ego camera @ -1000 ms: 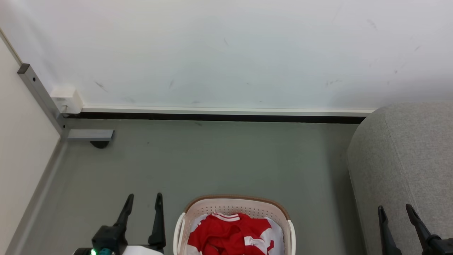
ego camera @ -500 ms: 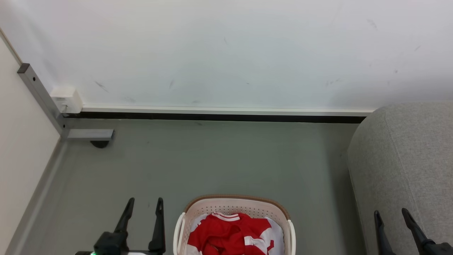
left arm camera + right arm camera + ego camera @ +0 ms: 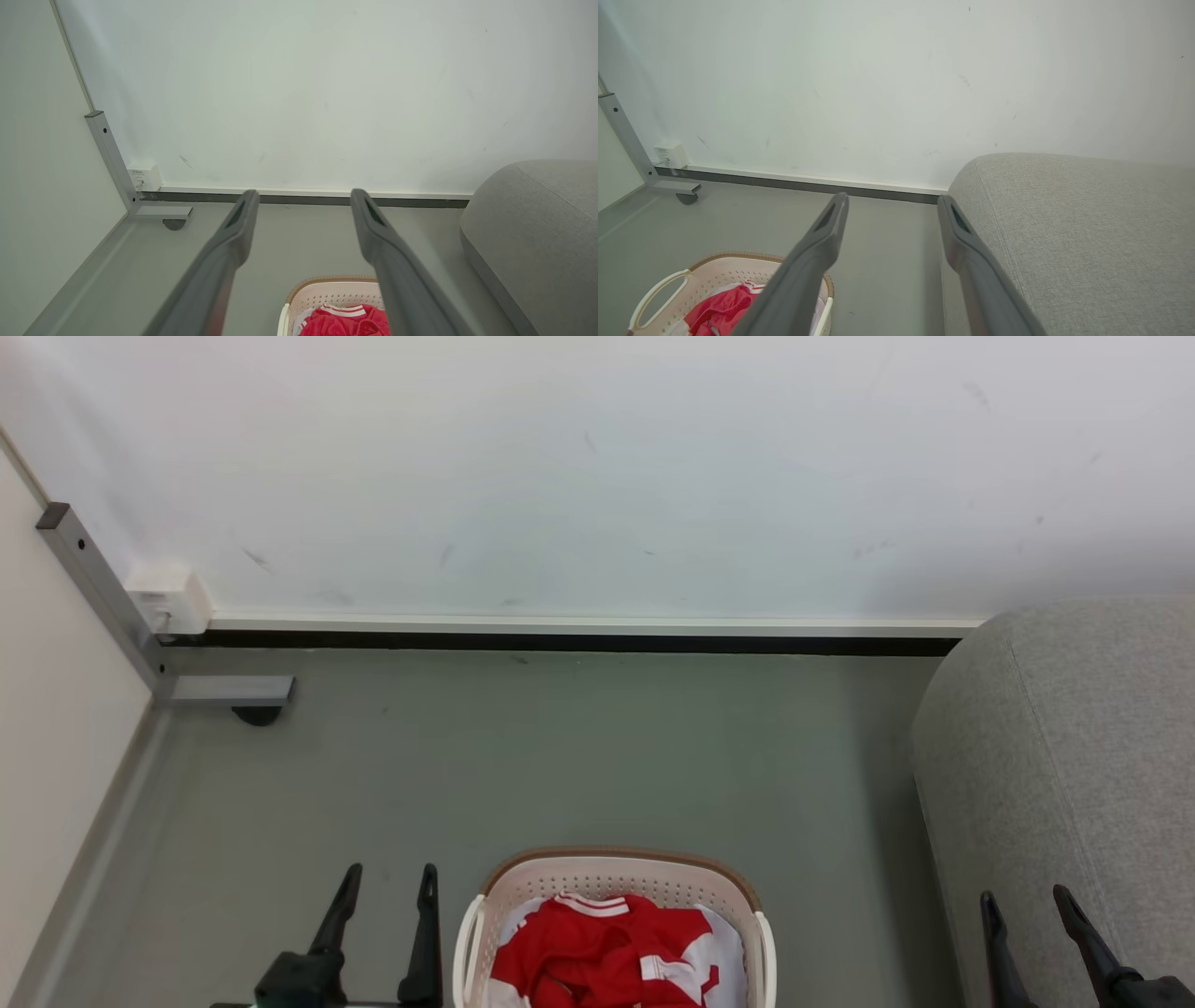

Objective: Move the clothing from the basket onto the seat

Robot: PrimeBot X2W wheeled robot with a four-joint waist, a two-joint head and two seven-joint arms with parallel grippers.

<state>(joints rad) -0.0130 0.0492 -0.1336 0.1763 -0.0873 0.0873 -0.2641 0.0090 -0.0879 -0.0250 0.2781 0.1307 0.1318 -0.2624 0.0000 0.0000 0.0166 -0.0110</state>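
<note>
Head view: floor point(image 3: 845, 887) between basket point(image 3: 611, 853), seat point(image 3: 1074, 756).

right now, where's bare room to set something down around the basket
The grey floor is bare from the basket up to the baseboard, and between basket and seat. The seat's visible top is bare too. Crowded: the basket, mostly filled by the clothing, and the narrow gap to the left tool.
</note>
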